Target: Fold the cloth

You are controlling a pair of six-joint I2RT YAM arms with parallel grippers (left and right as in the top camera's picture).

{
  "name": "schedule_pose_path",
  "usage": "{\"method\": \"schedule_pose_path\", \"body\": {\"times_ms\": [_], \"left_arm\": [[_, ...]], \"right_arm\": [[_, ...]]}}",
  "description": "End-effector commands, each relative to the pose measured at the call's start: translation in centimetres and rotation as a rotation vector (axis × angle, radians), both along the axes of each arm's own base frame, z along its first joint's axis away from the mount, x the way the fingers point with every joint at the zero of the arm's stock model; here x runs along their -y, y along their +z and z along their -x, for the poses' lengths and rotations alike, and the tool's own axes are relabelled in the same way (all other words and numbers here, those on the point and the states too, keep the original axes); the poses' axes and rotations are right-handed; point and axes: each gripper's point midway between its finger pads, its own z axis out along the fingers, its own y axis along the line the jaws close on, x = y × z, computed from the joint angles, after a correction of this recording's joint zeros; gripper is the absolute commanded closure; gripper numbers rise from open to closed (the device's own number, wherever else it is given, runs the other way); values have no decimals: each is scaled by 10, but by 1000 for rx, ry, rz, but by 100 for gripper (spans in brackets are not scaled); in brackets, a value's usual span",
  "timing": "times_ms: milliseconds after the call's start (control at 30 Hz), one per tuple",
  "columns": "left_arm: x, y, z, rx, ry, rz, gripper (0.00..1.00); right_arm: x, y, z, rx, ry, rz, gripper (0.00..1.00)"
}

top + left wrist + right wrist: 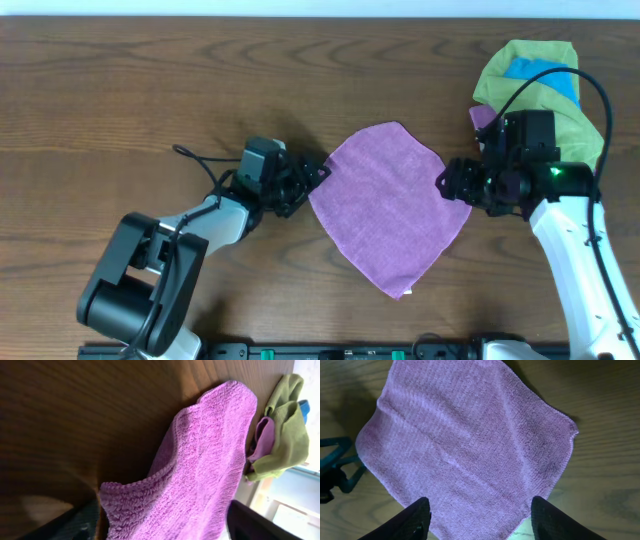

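Note:
A purple cloth [385,205] lies spread flat on the wooden table, turned like a diamond. My left gripper [318,172] is at its left corner, open, with the fingers on either side of that corner. In the left wrist view the cloth [210,460] runs between the spread fingers [160,525] and its near edge curls up a little. My right gripper [445,183] is at the right corner, open. In the right wrist view the cloth [465,435] lies below and its near corner sits between the spread fingers [477,522].
A pile of cloths, green with blue and purple ones [535,90], lies at the back right behind my right arm; it also shows in the left wrist view [285,430]. The left gripper shows at the left edge of the right wrist view [335,467].

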Motion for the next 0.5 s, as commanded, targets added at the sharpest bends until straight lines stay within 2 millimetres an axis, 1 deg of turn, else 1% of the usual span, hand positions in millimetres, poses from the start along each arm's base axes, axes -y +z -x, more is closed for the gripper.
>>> {"method": "schedule_pose_path", "body": {"times_ms": [0,67,133,200,300,333,367,467], "left_arm": [[2,-4,-3,14,7,-32,26],[3,-7,-2,12,7,-41,32],[3,-10,-1,5,4,-45,43],[3,-14,0,-1,5,-51,58],[2,-16,-1,-2,7,-54,87],[2,-16,-2,2,9,-57,93],[3,-15,-3,19,1,-57,94],[5,-8,-10,78,-24,-57,94]], "right_arm": [[-1,3,0,12,11,-12,35],[-1,3,0,12,11,-12,36],[-1,3,0,12,11,-12,36],[-2,3,1,12,12,-16,36],[-3,4,1,11,15,-23,36],[-3,4,1,11,15,-24,36],[-4,4,1,12,16,-27,36],[-4,4,1,10,19,-28,36]]}}
